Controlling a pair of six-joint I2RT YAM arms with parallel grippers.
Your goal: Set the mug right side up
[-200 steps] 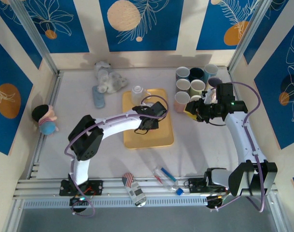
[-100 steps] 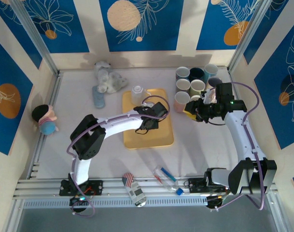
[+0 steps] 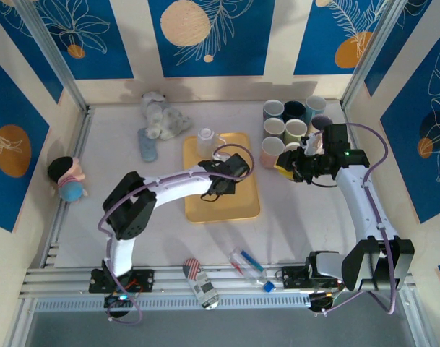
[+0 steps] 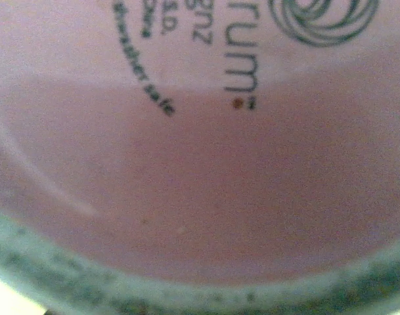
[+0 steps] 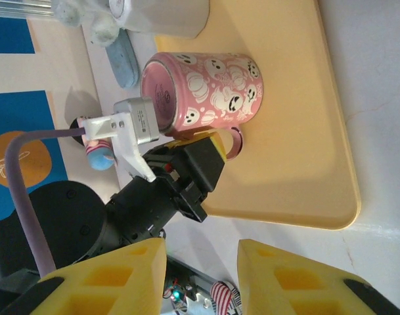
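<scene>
While the pink mug (image 5: pixel 206 92) is not yet upright on the yellow tray (image 5: pixel 305 151), its printed base faces the left wrist camera at close range.
Done well, I judge, this step means seating the left gripper (image 5: pixel 198 157) squarely on the handle (image 5: pixel 234 143) and gripping it firmly. The mug should then lift clear of the tray before it is rolled over. Whether those jaws pinch the handle or merely flank it cannot be told. The right gripper (image 5: pixel 201 252) holds its yellow fingers apart, with nothing between them.

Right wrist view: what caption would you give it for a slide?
Pink mug lying on its side on a yellow tray, left gripper beside it.
</scene>
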